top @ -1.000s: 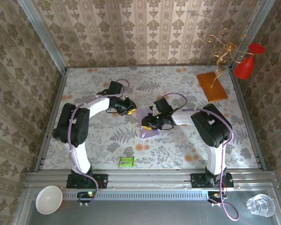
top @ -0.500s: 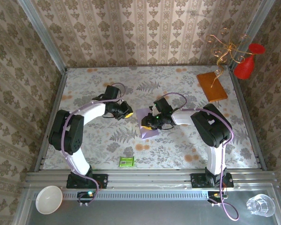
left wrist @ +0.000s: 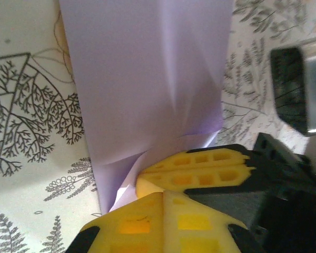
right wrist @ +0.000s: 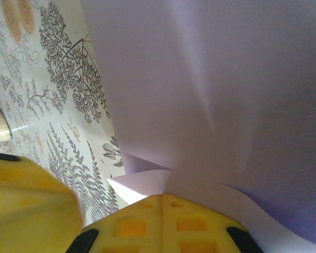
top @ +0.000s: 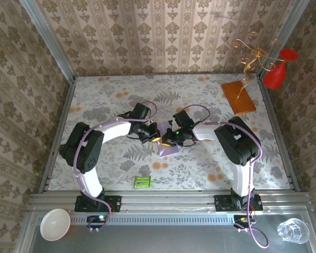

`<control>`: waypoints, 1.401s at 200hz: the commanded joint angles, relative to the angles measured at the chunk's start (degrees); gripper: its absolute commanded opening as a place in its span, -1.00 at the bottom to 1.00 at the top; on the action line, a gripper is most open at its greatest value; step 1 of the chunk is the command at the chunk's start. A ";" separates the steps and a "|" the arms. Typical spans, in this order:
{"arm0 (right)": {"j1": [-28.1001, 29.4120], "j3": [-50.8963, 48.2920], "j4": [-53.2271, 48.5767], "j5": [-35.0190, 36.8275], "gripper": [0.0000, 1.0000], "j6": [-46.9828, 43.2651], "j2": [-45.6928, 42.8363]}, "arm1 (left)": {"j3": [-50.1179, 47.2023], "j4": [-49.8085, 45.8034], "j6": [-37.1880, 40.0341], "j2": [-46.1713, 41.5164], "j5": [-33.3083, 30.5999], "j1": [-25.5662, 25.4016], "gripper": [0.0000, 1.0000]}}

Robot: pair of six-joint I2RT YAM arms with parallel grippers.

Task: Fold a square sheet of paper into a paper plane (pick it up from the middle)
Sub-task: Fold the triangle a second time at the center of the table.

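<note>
Top view: both arms meet mid-table (top: 210, 168). Left pincer (top: 154, 136) and right pincer (top: 167, 138) sit nearly touching over the lavender sheet (top: 170, 149), which lies at the centre and is already creased.

Left wrist: left pincer (left wrist: 163, 195) clenched, and the lavender sheet (left wrist: 147, 79) has its near edge curling up into the tips, so it looks nipped. Right pincer (left wrist: 152, 176) is just beside it.

Right wrist: right pincer (right wrist: 161, 197) clenched, with a flap of the lavender sheet (right wrist: 226, 79) running into its tips.

Judgement: the step is gripping for a fold. The 2 nips are shallow and crowded. Move both together, level and slow. Thin paper will slip or tear if they pull apart.
</note>
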 commanded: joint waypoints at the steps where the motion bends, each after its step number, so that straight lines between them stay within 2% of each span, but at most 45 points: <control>1: -0.02 0.13 -5.66 3.07 -0.96 -0.75 2.39 | 1.26 -1.76 1.49 1.58 0.50 -0.69 -1.00; 123: -0.32 -0.93 -2.49 1.03 -0.96 0.99 1.17 | 1.39 -6.98 1.47 4.78 -5.36 -0.46 -1.00; 153: -1.82 -1.17 -0.87 0.03 -0.88 0.90 -3.59 | 0.65 -6.89 1.61 4.60 -5.47 -0.17 -1.00; 184: -3.85 -1.27 -2.91 2.10 -0.78 -1.93 -7.23 | 0.73 -6.50 1.94 4.60 -4.94 -0.17 -1.00; 280: -4.79 1.34 -3.92 -0.71 -0.73 -4.90 -2.19 | 1.33 -6.45 2.23 4.60 -4.18 -0.21 -1.00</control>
